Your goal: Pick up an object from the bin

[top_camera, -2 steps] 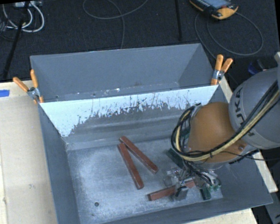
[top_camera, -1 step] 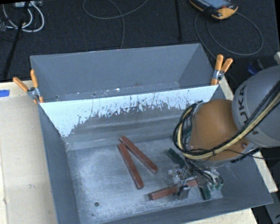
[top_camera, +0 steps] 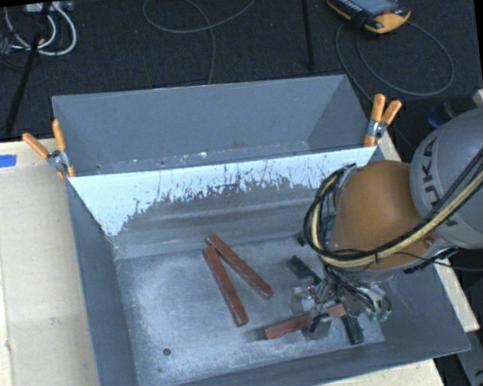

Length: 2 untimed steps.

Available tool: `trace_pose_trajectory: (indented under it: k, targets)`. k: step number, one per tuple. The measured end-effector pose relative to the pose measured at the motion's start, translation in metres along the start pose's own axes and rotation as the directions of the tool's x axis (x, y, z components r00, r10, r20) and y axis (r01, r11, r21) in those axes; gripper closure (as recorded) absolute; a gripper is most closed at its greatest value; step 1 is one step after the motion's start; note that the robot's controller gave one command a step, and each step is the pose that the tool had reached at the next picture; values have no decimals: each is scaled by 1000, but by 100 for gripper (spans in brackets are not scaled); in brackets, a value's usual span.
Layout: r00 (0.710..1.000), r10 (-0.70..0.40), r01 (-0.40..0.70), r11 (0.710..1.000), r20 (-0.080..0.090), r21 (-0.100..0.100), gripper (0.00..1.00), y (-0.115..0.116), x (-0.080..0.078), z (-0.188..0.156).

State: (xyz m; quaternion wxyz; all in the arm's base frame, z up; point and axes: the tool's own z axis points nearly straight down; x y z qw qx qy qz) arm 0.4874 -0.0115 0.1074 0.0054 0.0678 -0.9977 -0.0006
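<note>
Camera view: scuffed bin (top_camera: 171,327), dark floor (top_camera: 232,45) w/ cables (top_camera: 64,26).

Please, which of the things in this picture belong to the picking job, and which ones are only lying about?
Job: gripper; grey bin; brown stick right by the gripper, lower right.
Lying about: pair of brown sticks mid-bin; small dark pieces near the gripper; orange handheld device outside the bin.
</note>
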Motion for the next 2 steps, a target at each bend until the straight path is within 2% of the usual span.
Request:
trace_pose_trajectory:
  k: [2]
  targets:
    - [1000,-1,1,1000,13,2,100,0,-3,-35]
